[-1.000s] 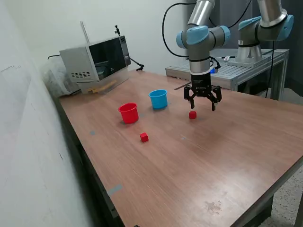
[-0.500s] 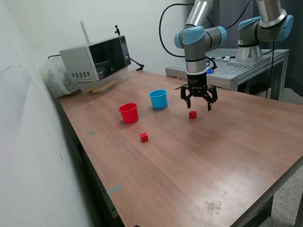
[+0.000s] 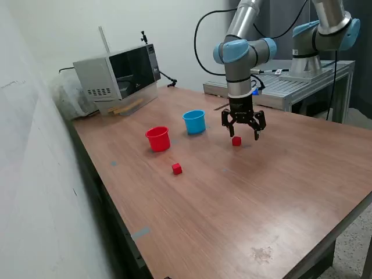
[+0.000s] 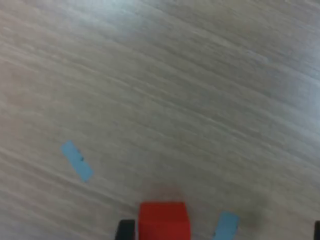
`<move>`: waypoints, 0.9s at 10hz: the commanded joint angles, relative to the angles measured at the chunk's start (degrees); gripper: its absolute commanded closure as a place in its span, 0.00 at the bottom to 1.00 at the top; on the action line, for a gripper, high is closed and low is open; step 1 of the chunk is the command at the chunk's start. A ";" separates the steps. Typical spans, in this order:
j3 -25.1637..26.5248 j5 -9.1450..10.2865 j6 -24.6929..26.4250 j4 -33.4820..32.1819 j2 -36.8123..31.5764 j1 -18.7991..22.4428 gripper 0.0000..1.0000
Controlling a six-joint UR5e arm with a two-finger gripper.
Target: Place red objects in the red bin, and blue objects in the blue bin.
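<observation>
My gripper (image 3: 241,133) hangs open just above a red cube (image 3: 236,140) on the wooden table (image 3: 279,192), without touching it. In the wrist view this cube (image 4: 164,220) sits close beside one dark finger (image 4: 125,231). A second red cube (image 3: 176,168) lies nearer the front, toward the exterior view's left. The red bin (image 3: 157,139) and the blue bin (image 3: 195,121) stand upright side by side, left of the gripper in the exterior view. The blue objects are in view.
A grey microwave (image 3: 116,75) stands at the table's back left corner, with a wall along the exterior view's left. A second arm (image 3: 325,35) is mounted on a metal stand behind the table. Two blue tape marks (image 4: 77,160) lie on the wood.
The gripper has shifted toward the exterior view's left and come lower, closing in over the red cube. It stays open. Cubes and cups have not moved.
</observation>
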 commanded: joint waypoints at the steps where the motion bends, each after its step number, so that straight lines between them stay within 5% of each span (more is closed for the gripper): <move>1: -0.01 0.00 0.02 -0.07 0.70 -0.33 0.00; 4: -0.45 0.00 -0.07 -0.07 0.78 -1.21 0.00; 5: -0.45 0.00 -0.07 -0.07 0.78 -1.21 1.00; 9: -0.53 0.09 -0.07 -0.07 0.96 -1.39 1.00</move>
